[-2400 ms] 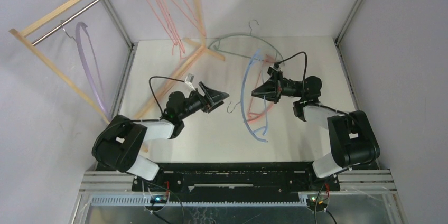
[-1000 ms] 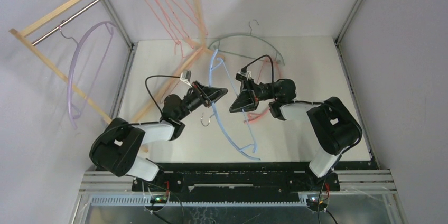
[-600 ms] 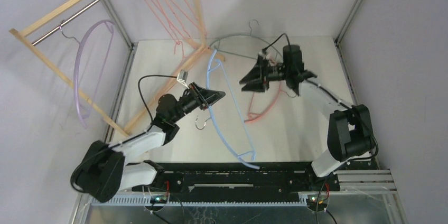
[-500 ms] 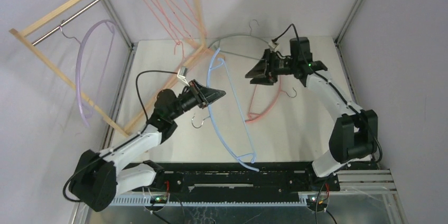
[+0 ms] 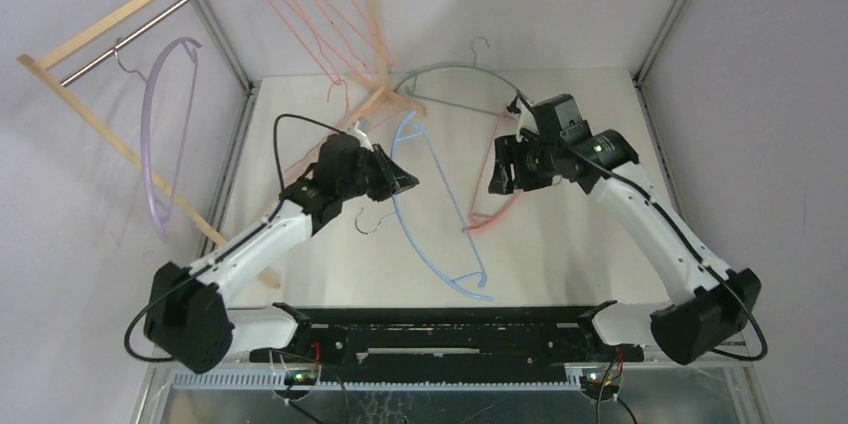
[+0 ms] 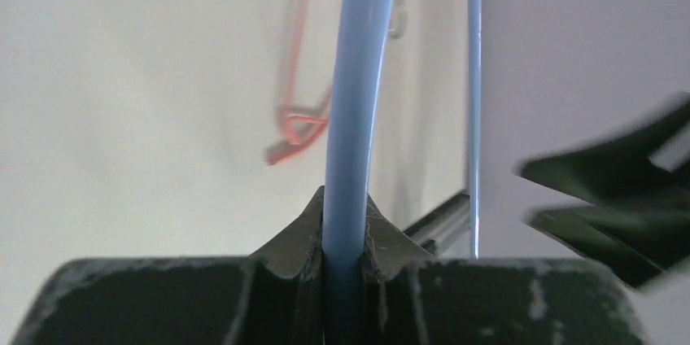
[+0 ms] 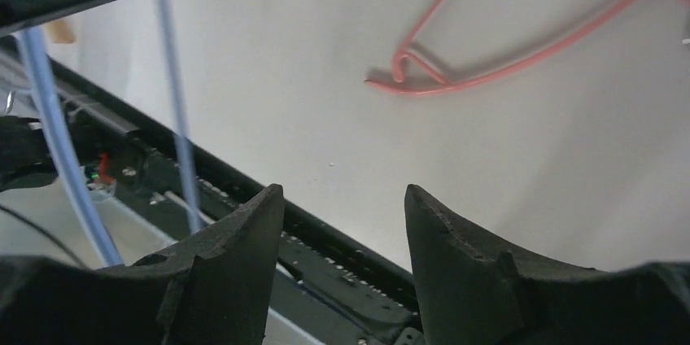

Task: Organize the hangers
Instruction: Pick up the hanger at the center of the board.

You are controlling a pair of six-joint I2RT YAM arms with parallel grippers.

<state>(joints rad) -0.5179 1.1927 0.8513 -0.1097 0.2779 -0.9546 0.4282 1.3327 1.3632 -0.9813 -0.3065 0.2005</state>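
The right end effector (image 5: 498, 174) withdrew; pink hanger (image 7: 456, 85) on white table (image 5: 580, 244)

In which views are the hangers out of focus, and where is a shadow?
Left wrist view: the blue hanger, close to the lens, is soft, and the pink hanger behind it is blurred. Right wrist view: the pink hanger is sharp, with a faint shadow on the table. Top view: even light.

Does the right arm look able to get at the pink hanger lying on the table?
Probably yes. The right gripper is open and hangs well above the pink hanger, with nothing between them. The blue hanger, clamped in the left gripper, stands off to one side.
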